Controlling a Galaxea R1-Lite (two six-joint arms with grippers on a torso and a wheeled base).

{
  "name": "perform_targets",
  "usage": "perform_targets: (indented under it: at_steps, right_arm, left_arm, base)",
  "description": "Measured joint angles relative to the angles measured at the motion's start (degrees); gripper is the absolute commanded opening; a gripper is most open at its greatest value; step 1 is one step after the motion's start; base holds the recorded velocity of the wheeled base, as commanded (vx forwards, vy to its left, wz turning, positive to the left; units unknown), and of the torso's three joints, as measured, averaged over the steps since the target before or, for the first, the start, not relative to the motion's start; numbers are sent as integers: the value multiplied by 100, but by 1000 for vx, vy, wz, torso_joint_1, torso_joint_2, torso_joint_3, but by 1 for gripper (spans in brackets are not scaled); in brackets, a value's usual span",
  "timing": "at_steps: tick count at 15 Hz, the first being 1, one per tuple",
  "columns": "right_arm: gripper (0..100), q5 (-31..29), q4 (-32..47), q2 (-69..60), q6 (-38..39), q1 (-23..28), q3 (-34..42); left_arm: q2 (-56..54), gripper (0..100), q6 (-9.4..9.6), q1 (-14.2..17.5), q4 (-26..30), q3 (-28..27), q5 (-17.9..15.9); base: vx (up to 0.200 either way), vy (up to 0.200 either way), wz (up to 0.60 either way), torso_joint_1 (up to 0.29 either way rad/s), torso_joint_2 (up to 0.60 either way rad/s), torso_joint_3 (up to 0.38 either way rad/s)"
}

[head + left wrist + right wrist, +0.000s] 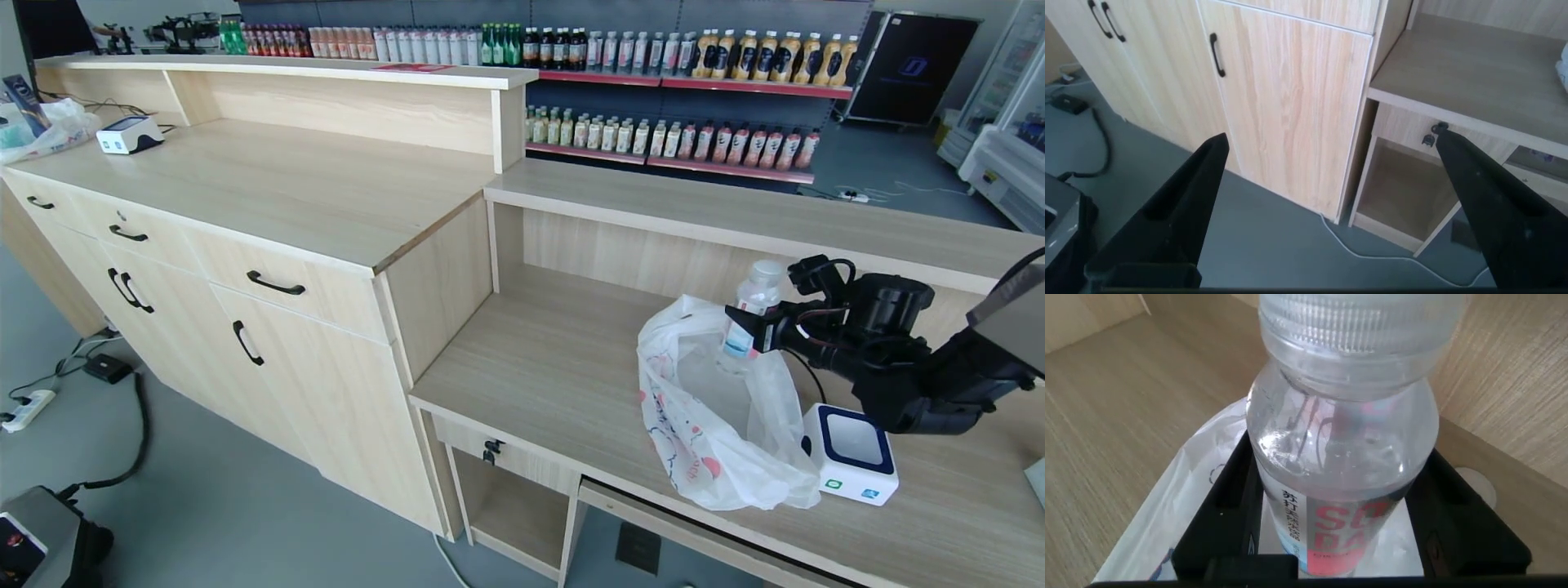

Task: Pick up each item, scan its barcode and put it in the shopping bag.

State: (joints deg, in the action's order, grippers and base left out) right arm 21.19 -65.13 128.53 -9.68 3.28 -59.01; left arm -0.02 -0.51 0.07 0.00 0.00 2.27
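Clear plastic water bottle (763, 287): white cap, red-and-blue label; upright, held just above the open mouth of the thin white printed plastic shopping bag (702, 425).
Right tool (755, 335): black jaws closed round the bottle's labelled middle.
Handling: looks filled, so probably fairly heavy; the thin wall likely gives under pressure and is smooth, perhaps slippery. The mid-body hold seems soundest.
Left tool (1333, 143): spread wide, holding nothing, over grey floor, well apart from the bag.
Pale wood-grain table (555, 359): flat and smooth; the bag sits limp on it and may sag.
White cube barcode scanner (853, 453): just beside the bag.
Room: shelves of drink bottles well behind the bag.
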Motion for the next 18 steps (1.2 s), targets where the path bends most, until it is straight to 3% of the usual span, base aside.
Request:
perform_targets:
  at_steps: [18]
  right_arm:
    - [0, -1, -224, 1408, -17, -268, -1320]
  left_arm:
    - [0, 100, 0, 2, 0, 0, 0]
  base:
    - [0, 0, 0, 0, 0, 0]
